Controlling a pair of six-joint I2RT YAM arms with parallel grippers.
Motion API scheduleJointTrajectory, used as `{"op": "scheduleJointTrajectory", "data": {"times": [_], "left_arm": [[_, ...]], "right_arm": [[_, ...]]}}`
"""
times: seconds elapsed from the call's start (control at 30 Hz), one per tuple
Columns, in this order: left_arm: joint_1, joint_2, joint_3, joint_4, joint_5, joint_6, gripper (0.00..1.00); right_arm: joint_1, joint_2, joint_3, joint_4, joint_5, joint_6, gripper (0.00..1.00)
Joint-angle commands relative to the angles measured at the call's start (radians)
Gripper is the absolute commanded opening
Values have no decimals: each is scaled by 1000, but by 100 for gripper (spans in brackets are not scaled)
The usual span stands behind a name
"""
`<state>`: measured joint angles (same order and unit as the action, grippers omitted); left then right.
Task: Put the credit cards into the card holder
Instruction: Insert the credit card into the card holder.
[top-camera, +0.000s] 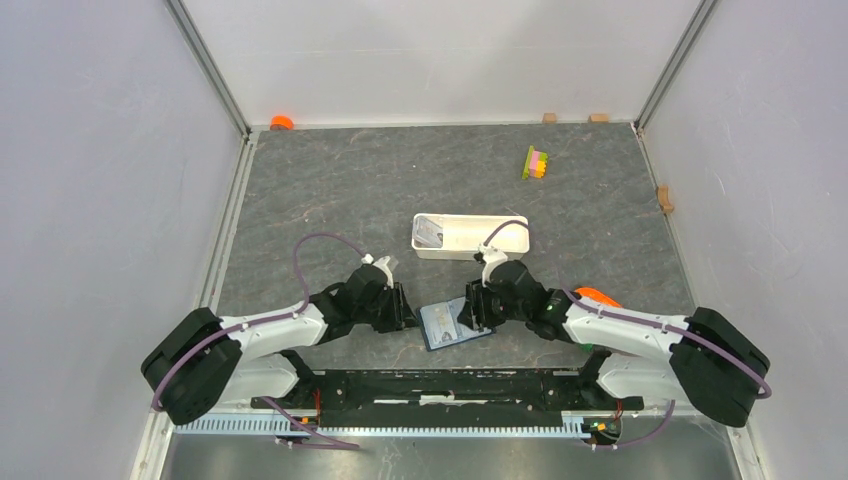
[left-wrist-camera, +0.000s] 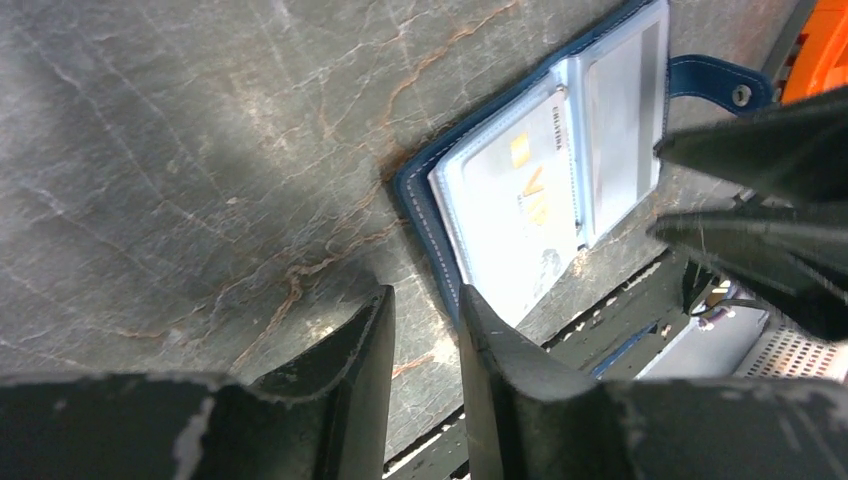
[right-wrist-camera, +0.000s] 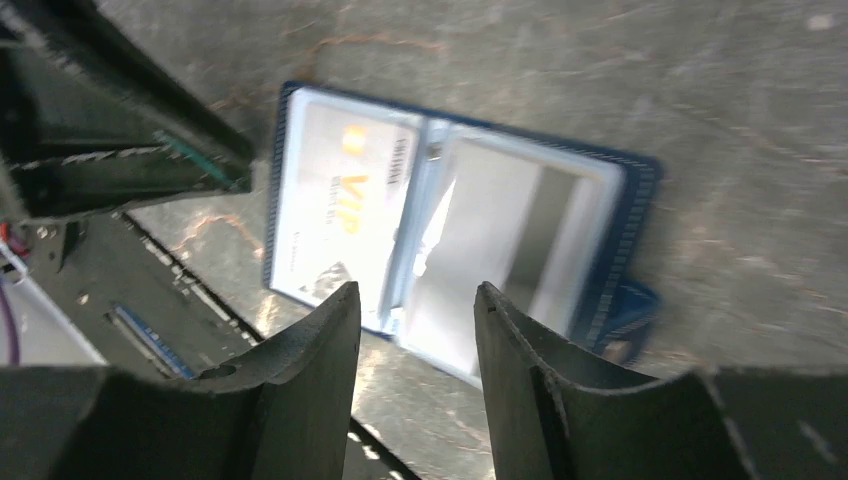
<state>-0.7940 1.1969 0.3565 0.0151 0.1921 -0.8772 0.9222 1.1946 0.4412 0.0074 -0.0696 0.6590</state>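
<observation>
The table (top-camera: 330, 190) carries everything. The left gripper (left-wrist-camera: 425, 305) and right gripper (right-wrist-camera: 415, 295) sit low on either side of the open wallet, each with its fingers apart and nothing between them. Farther back, the white tray (top-camera: 500, 222) holds what looks like another card (top-camera: 430, 236), though it is too small to be sure. The wallet (top-camera: 455, 325) lies flat. It is probably soft and light and may slide, so pin one flap. A VIP card (left-wrist-camera: 510, 200) fills one pocket. Cards are thin, stiff and slick, best pinched by an edge.
</observation>
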Motion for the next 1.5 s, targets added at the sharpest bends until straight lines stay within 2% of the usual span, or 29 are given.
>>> {"op": "scheduleJointTrajectory", "data": {"times": [0.0, 0.3, 0.63, 0.9, 1.13, 1.47], "left_arm": [[-4, -21, 30, 84, 38, -2, 38], [-5, 77, 13, 199, 83, -37, 40], [-5, 103, 3, 203, 71, -32, 40], [-5, 108, -1, 203, 70, -32, 39], [-5, 96, -9, 200, 63, -32, 39], [-5, 86, -7, 186, 57, -29, 38]], "right_arm": [[-78, -39, 32, -68, 10, -80, 52], [-143, -34, -13, -46, -71, -91, 53], [-151, -20, -71, -16, -85, -57, 53], [-151, -6, -148, 184, -233, 59, 52], [-151, -28, -217, 350, -283, 191, 51], [-149, -88, -163, 290, -269, 147, 52]]}}
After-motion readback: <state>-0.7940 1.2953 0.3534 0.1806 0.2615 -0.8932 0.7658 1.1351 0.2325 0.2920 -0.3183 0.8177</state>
